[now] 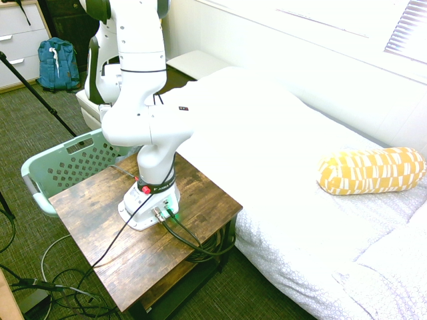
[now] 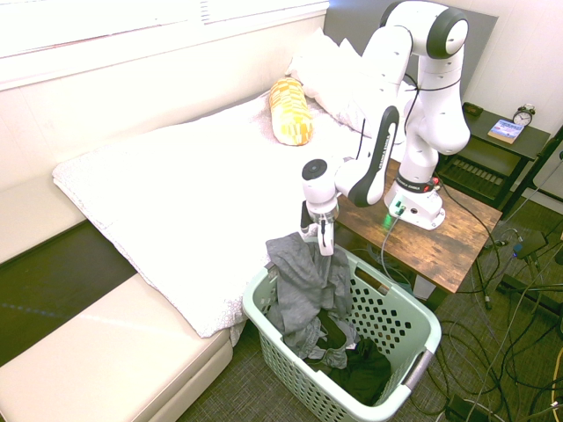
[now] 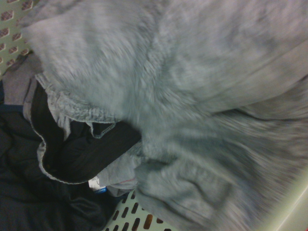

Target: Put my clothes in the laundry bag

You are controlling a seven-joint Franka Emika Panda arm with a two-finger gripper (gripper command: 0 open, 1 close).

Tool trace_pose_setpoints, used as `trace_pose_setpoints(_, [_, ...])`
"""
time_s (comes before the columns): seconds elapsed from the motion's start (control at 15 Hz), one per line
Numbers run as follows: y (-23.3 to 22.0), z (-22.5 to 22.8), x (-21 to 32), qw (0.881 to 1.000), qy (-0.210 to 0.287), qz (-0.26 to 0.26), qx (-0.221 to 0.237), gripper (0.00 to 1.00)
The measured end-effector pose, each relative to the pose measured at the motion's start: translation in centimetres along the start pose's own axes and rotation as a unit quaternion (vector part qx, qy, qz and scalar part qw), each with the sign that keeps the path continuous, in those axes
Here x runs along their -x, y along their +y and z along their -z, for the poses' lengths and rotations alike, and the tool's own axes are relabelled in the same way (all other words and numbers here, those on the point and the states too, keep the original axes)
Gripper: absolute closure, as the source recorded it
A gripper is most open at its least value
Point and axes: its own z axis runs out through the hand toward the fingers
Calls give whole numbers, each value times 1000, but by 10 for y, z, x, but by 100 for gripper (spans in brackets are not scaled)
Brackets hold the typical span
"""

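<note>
Presently, one mint-green laundry basket (image 2: 424, 330) is standing on the carpet at the foot of the bed (image 2: 176, 202), beside the end of one wooden side table (image 2: 440, 242); in the first exterior view its rim (image 1: 33, 170) is showing behind the table's far corner.

One heap of grey clothes (image 2: 303, 286) is lying partly in the basket: the top of the heap is rising above the rim at the bed-side edge, and the rest is trailing down inside. Darker, near-black fabric (image 2: 365, 374) is lying deeper in the basket, toward its outer end. In the wrist view the grey cloth (image 3: 192, 106) is filling most of the picture, blurred, with dark fabric (image 3: 62, 159) beside it and the perforated wall (image 3: 130, 219) showing at one edge.

One gripper (image 2: 322, 239) is pointing down over the basket's bed-side rim, with its tips right at the top of the grey heap. Whether the fingers are standing apart or pinching cloth cannot be told from these views.

One yellow-and-white bolster pillow (image 2: 290, 110) is lying near the head of the bed. One blue backpack (image 1: 57, 63) is leaning by the drawers at the far wall. One alarm clock (image 2: 524, 115) and one book (image 2: 506, 131) are sitting on the dark nightstand.
</note>
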Motion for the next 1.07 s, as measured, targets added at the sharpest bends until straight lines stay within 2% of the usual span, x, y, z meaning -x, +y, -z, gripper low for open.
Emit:
trace_pose_setpoints(0.27, [1, 22, -33, 999, 15, -22, -18, 0])
trace_pose_setpoints(0.53, [42, 100, -137, 995, 40, -83, -49, 0])
trace_pose_setpoints(0.8, [134, 159, -243, 985, 46, -145, -81, 0])
trace_pose_setpoints(1.07, [264, 168, -333, 971, 29, -214, -105, 0])
